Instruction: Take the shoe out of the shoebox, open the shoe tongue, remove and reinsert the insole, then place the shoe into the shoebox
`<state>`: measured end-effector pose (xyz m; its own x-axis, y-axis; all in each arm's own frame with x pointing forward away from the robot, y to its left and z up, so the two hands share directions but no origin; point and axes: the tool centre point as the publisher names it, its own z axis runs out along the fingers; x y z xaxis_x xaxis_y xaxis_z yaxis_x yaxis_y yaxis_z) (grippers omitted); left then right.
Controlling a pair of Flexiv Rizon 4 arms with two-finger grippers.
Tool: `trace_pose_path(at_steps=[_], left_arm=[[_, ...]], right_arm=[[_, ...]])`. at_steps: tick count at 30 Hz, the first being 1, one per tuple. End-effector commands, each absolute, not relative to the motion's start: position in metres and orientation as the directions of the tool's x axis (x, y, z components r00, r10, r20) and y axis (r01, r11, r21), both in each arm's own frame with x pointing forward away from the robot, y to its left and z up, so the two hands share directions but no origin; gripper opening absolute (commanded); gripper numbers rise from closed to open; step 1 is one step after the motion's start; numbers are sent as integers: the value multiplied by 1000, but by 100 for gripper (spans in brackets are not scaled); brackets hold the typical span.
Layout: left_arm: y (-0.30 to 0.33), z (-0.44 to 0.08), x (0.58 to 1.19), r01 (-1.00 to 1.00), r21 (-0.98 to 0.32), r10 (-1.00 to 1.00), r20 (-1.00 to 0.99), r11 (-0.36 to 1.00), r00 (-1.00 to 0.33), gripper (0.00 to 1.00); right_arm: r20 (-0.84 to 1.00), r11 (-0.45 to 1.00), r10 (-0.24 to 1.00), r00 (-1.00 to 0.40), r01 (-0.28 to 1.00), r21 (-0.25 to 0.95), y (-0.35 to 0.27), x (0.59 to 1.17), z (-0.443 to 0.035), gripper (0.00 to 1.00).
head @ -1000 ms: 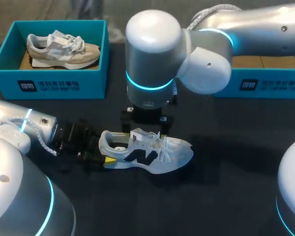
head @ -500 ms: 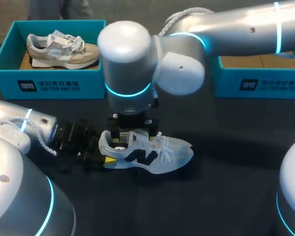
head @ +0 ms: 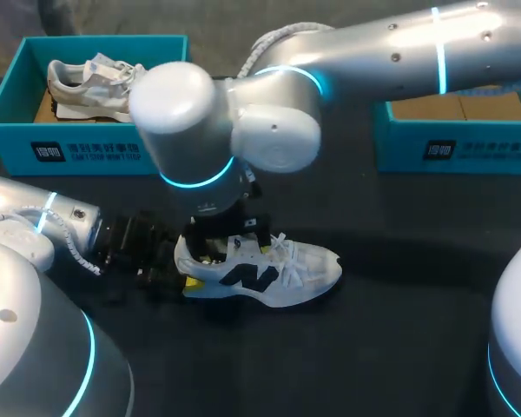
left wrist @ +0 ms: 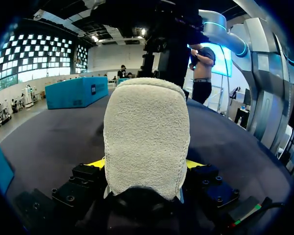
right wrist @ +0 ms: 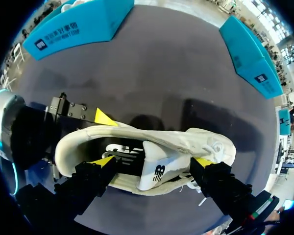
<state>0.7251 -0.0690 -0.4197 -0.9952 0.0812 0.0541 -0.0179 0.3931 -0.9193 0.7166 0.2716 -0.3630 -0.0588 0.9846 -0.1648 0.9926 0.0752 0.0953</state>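
Bracing the white shoe [head: 269, 274] by its heel with the left gripper [left wrist: 144, 164]: yellow tips pressed against both sides of the padded heel collar, so clamped on it, seemingly to stop any sliding or tipping while the other arm works inside. Stands upright on its sole on the black table [head: 399, 339], toe pointing away from the left arm, outside both boxes. Hanging the right gripper [right wrist: 153, 161] straight down over the shoe's mouth, fingers spread apart and gripping nothing, one tip over the opening near the dark insole [right wrist: 123, 152], the other toward the laces [right wrist: 213, 147], with the tongue [right wrist: 154, 171] between them. Judged as the tongue-opening or insole-grasping step: approached from above for a clear line into the collar, with the heel held for something to pull against. Cannot tell whether either right tip touches the tongue. Behind, on the right side, a teal shoebox [head: 456, 148] with a bare cardboard floor, probably the place for the return; on the left side another teal box [head: 87, 152] holding a beige shoe [head: 87, 82], well apart from the work. Calls next for a pinch low enough to catch the insole's edge without dragging the whole shoe out of the left grip; likely to bend and spring, being thin and flexible.
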Motion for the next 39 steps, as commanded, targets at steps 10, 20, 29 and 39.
trace_pose_path(at_steps=[10,20,29,39], left_arm=[[-69,-426,722,-19,-919,79,54,393,-995,0],[-69,-426,722,-19,-919,79,54,393,-995,0],[-69,-426,722,-19,-919,79,54,393,-995,0],[-69,-426,722,-19,-919,79,54,393,-995,0]], right_arm=[[-401,-313,837,372,927,208,256,705,-366,100],[-398,-368,811,429,902,224,245,705,-352,100],[-388,-414,793,470,883,222,235,707,-338,100],[-352,-452,795,494,870,199,225,710,-329,37]])
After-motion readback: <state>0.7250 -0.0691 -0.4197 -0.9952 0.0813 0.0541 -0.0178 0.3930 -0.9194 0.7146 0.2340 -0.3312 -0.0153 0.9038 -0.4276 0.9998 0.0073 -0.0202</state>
